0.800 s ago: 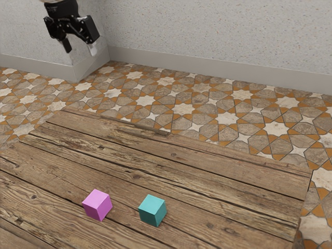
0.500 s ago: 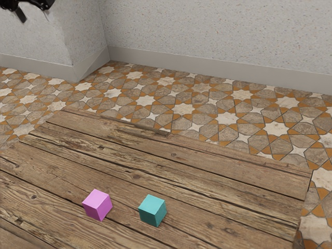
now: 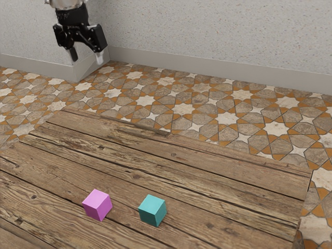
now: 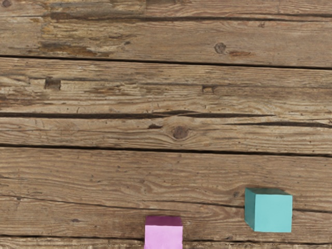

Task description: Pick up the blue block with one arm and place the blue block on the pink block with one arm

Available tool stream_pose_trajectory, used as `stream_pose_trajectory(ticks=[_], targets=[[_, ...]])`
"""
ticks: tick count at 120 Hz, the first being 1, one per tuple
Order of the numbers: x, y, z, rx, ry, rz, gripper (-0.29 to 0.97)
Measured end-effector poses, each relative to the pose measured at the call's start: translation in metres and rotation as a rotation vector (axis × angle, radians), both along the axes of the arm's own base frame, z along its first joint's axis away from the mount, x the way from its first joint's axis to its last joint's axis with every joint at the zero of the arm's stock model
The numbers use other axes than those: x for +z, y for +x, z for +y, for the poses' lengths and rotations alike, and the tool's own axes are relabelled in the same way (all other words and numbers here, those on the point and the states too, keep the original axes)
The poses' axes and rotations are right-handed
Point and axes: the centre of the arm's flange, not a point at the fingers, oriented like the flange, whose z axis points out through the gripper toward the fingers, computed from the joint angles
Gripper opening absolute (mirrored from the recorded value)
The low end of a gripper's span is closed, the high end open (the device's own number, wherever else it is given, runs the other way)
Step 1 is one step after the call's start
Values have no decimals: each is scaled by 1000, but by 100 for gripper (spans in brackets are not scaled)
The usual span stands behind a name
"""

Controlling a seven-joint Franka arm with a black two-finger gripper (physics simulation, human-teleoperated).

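A teal-blue block (image 3: 152, 210) rests on the wooden table (image 3: 207, 171) near its front edge. Just to its left in the exterior view sits a pink block (image 3: 97, 204), a short gap between them. Both stand apart, nothing on top of either. My gripper (image 3: 86, 54) hangs high at the exterior view's upper left, far above and behind the blocks, its fingers spread open and empty. From the wrist camera, the blue block (image 4: 268, 209) and the pink block (image 4: 164, 233) lie side by side on the planks (image 4: 155, 104).
The table's far edge runs diagonally across the exterior view, with patterned floor tiles (image 3: 218, 109) beyond it and a speckled wall (image 3: 218, 31) behind. A wall corner (image 3: 88, 59) juts out just behind my gripper.
The hand rose toward the upper left edge of the exterior view half a second ago, then came back down and slightly right. Both blocks stayed put.
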Motion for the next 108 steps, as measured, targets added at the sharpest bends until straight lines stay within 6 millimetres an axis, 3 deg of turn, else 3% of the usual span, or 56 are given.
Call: stream_pose_trajectory(ticks=[7, 14, 38, 68, 108], targets=[[-48, 2, -4, -5, -7, 42, 66], [-83, 5, -8, -8, -8, 53, 66], [-153, 13, -20, -19, -5, 13, 66], [-200, 14, -38, -33, -8, -39, 66], [-243, 2, -68, -39, -31, -54, 66]])
